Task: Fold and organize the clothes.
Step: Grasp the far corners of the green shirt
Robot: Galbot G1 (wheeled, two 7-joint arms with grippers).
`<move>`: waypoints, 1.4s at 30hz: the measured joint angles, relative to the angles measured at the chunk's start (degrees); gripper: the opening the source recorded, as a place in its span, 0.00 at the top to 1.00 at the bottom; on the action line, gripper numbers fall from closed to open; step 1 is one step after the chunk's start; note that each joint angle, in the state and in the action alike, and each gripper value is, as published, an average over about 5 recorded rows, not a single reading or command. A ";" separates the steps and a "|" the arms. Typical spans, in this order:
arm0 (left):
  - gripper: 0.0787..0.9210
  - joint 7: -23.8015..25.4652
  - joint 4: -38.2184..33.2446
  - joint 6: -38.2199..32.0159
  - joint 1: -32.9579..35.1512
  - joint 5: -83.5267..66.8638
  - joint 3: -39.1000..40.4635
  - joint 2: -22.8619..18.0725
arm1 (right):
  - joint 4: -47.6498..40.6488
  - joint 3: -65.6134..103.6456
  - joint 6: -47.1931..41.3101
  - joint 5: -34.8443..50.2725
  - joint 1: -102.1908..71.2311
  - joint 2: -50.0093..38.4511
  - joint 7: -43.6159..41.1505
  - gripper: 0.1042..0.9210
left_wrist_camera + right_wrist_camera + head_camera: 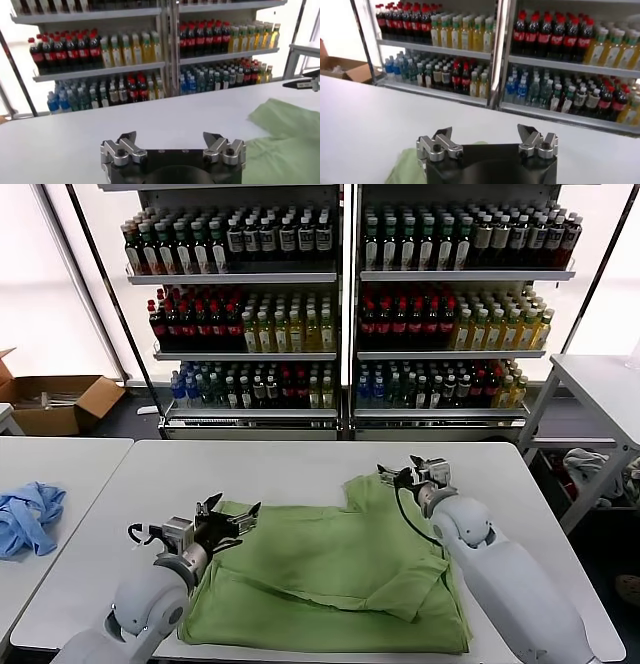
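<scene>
The light green clothes [330,574] lie partly folded on the white table [290,464], with one side folded over toward the middle. My left gripper [228,514] hovers open at the garment's left far corner, nothing between its fingers. My right gripper [415,472] stands open at the far right corner, just above the green fabric edge. In the left wrist view the left gripper [170,140] is empty and green cloth [285,135] shows to one side. The right wrist view shows the right gripper [485,135] empty, a sliver of green cloth [405,167] beside it.
A light blue garment [28,517] lies on the neighbouring table to the left. Drink shelves [340,304] stand behind the table. A cardboard box [55,402] sits far left, and another table [600,394] stands right with a crumpled cloth [588,464] beneath it.
</scene>
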 measured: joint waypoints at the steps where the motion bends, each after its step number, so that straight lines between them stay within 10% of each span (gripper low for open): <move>1: 0.12 0.13 0.73 0.26 -0.62 -0.16 0.14 -0.09 | -0.71 -0.15 -0.14 -0.14 0.39 0.24 -0.38 0.12; 33: 0.12 4.85 17.75 1.28 -6.85 -3.86 -0.85 -2.64 | -8.73 -0.34 -0.93 -4.34 2.11 3.88 -5.93 0.15; 42: 0.34 5.80 19.14 0.11 -6.47 -3.73 -0.76 -3.10 | -9.22 0.56 -0.12 -5.40 0.56 4.02 -7.56 0.34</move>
